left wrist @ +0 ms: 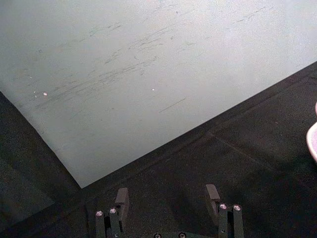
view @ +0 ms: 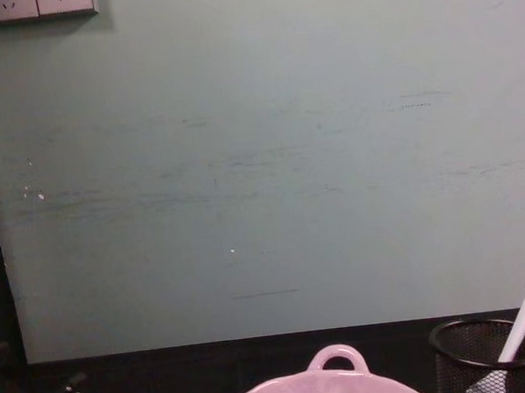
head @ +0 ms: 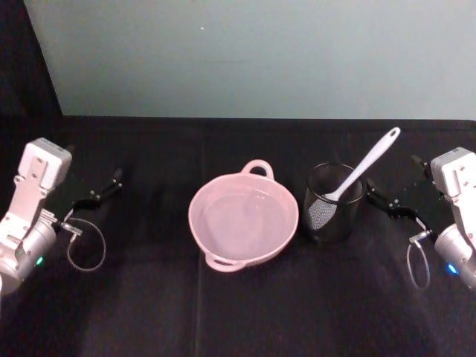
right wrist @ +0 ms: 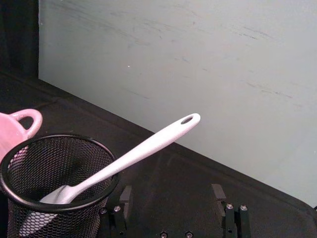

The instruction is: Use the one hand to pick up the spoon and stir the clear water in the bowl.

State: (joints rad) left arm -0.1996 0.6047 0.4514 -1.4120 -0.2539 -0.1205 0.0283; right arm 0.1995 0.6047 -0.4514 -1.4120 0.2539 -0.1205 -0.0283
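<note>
Black wire-mesh cup (head: 327, 223) upright on bench (head: 149, 312), near right jaws on their inner side, well apart from left jaws. Bench covered in black cloth, spreading under and ahead of both jaws. Pale green wall (head: 260, 59) beyond both jaws, rising from bench's far edge, faintly scuffed. Dark panel (head: 22, 59) meets wall past left jaws. White wall sockets (view: 25, 6) high on wall, toward left jaws' side.
</note>
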